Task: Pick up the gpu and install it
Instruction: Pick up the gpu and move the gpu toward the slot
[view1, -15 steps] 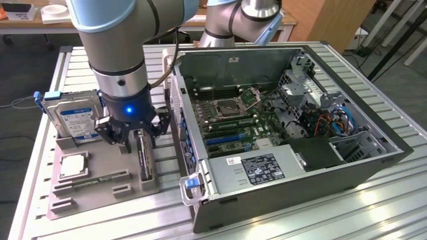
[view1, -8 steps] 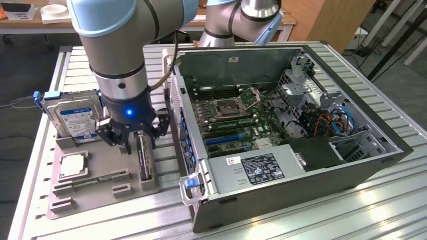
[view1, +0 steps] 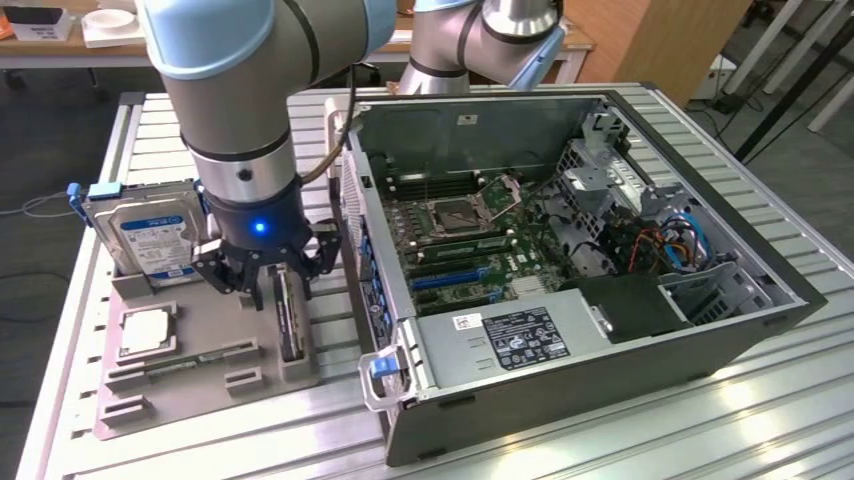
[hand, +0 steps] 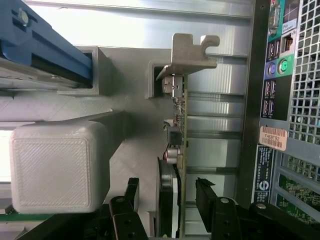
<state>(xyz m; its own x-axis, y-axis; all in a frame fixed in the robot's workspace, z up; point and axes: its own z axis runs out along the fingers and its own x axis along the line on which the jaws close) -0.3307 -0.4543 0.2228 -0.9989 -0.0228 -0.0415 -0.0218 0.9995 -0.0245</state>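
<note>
Printed on a pale orange sticker on the rear of the computer case: a short code beginning "FH6", with a barcode beneath. Too small to read: the black label on the power supply and the blue-white label on the hard drive.

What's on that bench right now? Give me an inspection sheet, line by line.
Surface: slatted metal table, carrying a grey parts holder and an open computer case.
Job's things: gpu stands on edge in the holder, not yet in the case.
Clutter: hard drive upright in the holder; processor lying flat; memory stick beside it.
Claw: claw open, jaws either side of the gpu, gaps showing on both sides.
Cables: blue and orange wires inside the case; a cable off the table at the exterior view's left.
Surroundings: wooden desk behind.
</note>
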